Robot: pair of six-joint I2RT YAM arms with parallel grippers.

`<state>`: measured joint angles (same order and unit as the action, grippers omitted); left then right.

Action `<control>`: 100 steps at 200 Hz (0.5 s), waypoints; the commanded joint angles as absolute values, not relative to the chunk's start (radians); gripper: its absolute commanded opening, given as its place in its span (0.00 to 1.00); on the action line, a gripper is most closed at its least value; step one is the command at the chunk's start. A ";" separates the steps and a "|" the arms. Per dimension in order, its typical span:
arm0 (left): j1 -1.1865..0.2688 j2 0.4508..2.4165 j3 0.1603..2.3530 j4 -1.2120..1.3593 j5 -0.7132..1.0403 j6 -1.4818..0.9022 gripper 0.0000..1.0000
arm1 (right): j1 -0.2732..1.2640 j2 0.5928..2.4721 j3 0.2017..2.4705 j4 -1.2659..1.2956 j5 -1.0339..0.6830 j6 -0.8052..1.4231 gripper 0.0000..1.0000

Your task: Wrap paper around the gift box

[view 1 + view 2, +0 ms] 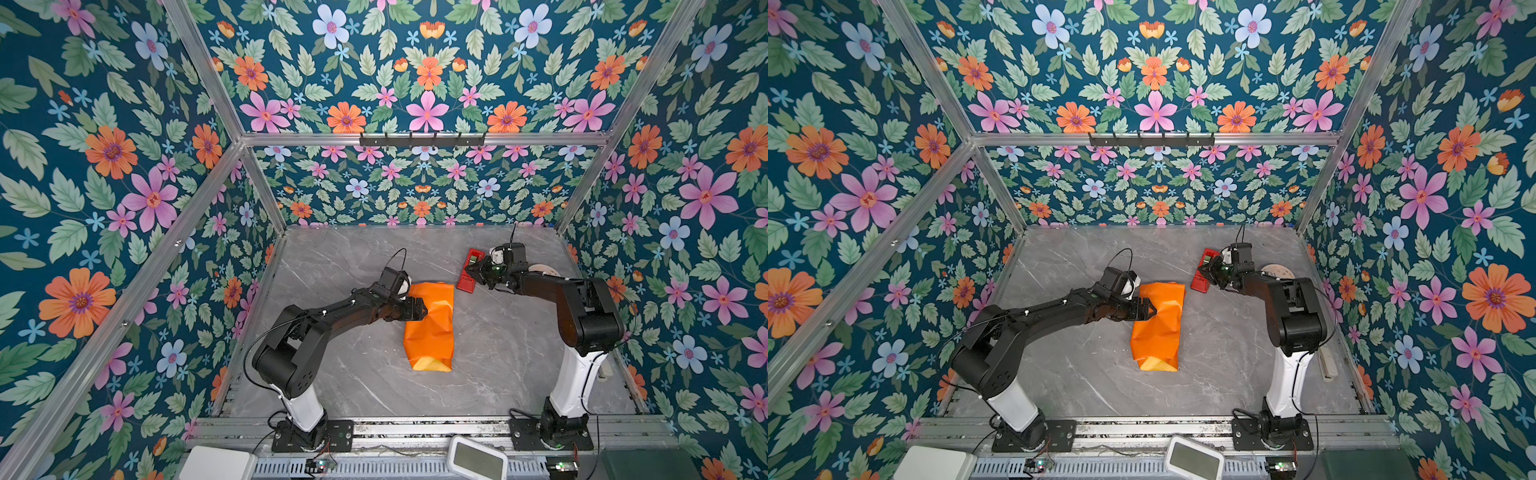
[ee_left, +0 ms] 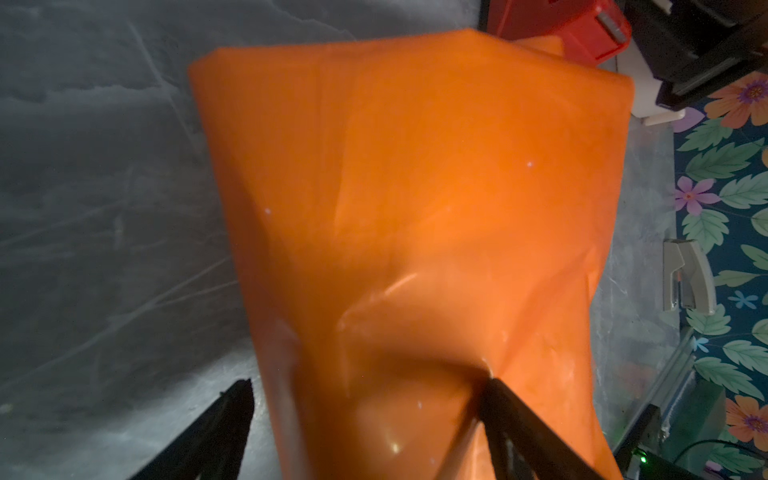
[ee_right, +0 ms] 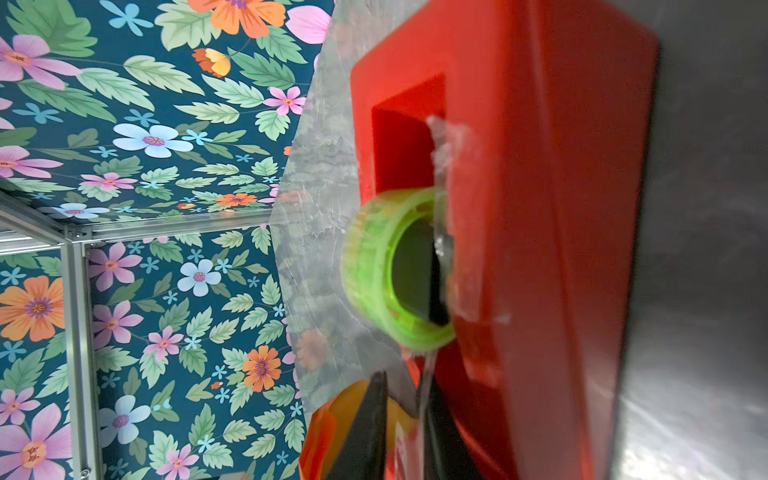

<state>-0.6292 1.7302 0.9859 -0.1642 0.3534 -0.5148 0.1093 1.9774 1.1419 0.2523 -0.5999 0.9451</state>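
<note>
At mid-table, the splayed left gripper (image 1: 419, 310) pins the paper (image 1: 432, 332) for taping; right gripper (image 1: 472, 271), nearly closed, at tape dispenser (image 1: 464, 284).

Even light is filling both top views, edges bowing. My left wrist view is running dim, glare streaking the paper (image 2: 415, 208); my right is blurring the tape dispenser (image 3: 540, 208).
</note>
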 commanded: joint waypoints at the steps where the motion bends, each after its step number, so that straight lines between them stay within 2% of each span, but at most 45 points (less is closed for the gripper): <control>1: -0.630 1.755 0.962 -0.399 0.153 -0.472 0.87 | 0.111 1.993 1.125 0.241 -0.586 0.996 0.14; 47: -0.630 1.756 0.962 -0.399 0.153 -0.471 0.87 | 0.109 1.994 1.106 0.315 -0.598 1.052 0.00; 100: -0.630 1.755 0.963 -0.397 0.155 -0.471 0.87 | 0.106 1.981 1.082 0.418 -0.603 1.129 0.00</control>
<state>-0.6304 1.7279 0.9833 -0.1608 0.3485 -0.5148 0.1043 1.9850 1.0927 0.3820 -0.6094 1.0779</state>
